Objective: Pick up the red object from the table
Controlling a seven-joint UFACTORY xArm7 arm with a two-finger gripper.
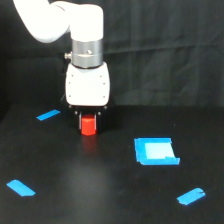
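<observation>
Nearest, at the bottom: two blue tape strips, one toward the exterior view's left, one toward its right, both flat on the black counter. Farther in, right of centre, a blue square, flat, with a paler middle; whether tray or flat patch, cannot tell. Farther still, the red block, upright, sitting between the short dark fingers of the claw. Claw narrowed around the block, fingers close against its sides, upper part tucked under the white claw body. A faint red reflection just below the block; lifted or resting, cannot tell. Third strip behind, left of the claw. Count: three strips, one square, one red block.
</observation>
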